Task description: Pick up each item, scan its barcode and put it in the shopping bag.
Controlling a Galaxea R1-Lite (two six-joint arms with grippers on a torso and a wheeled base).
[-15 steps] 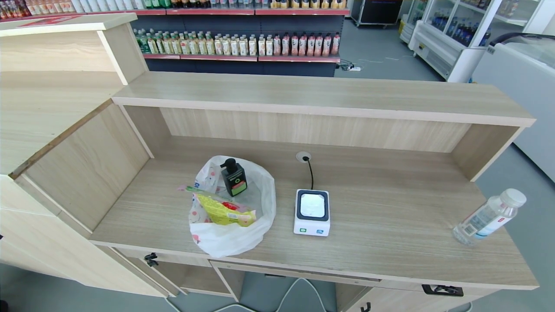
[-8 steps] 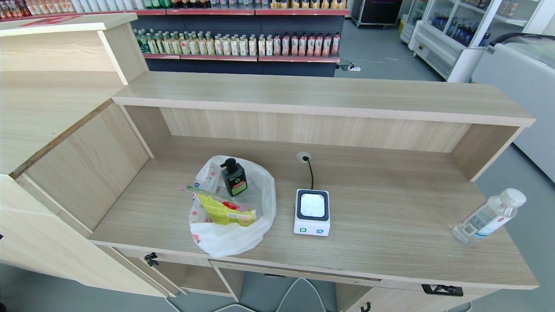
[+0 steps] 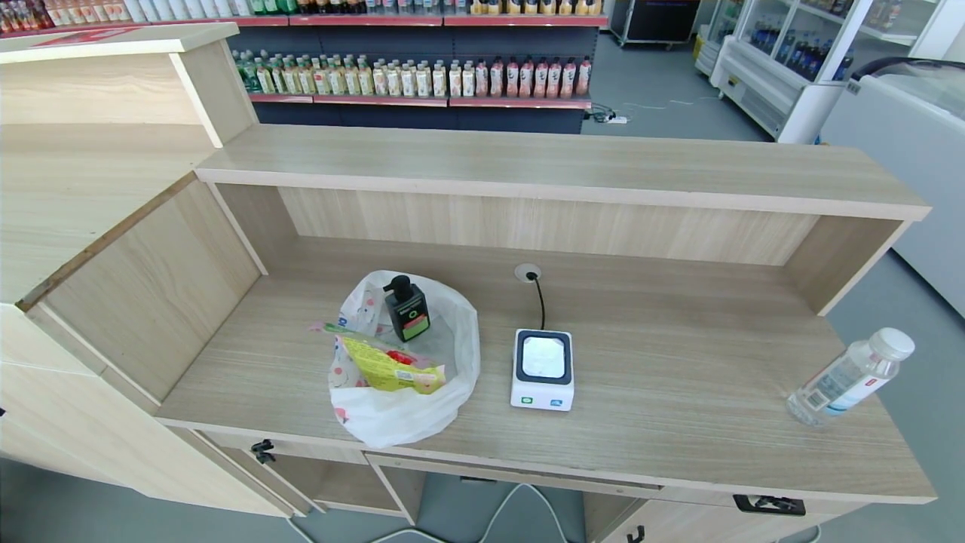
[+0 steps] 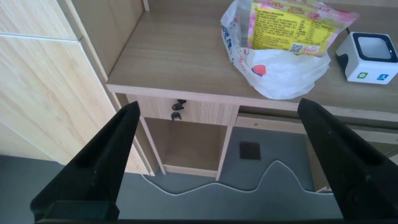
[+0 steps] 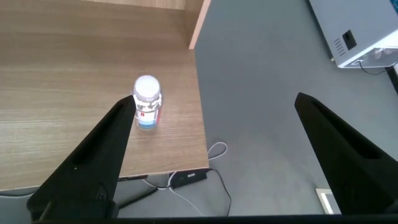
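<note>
Far to the right of the scanner [image 3: 542,369], well apart from it, a clear water bottle [image 3: 850,377] is standing upright near the counter [image 3: 678,362] corner. It is the one item not yet bagged. Just left of the scanner, the white shopping bag [image 3: 407,354] is lying slumped open, already holding a dark pump bottle [image 3: 407,308] and a yellow snack packet [image 3: 388,367].

Risks, as I am reading them:
- The water bottle is sitting close to the counter's edge, so a glancing touch from a finger could be tipping it over the side onto the floor.
- Its body is looking round and smooth. A shallow or off-centre pinch may be letting it slip or roll.
- The label may be facing away from the scanner window when it is carried over, so the code might not read without a turn of the wrist.
- The bag is soft and the snack packet is lying across its mouth. A bottle dropped on the rim could be rolling back out toward the scanner.

Jaws: the right gripper [image 5: 211,162] is hanging above and to the side of the water bottle [image 5: 148,102], fingers spread wide, holding nothing and touching nothing. The left gripper [image 4: 217,162] is hanging off the counter front, down and left of the scanner [image 4: 370,57] and bag [image 4: 280,65], also spread wide and empty.
</note>
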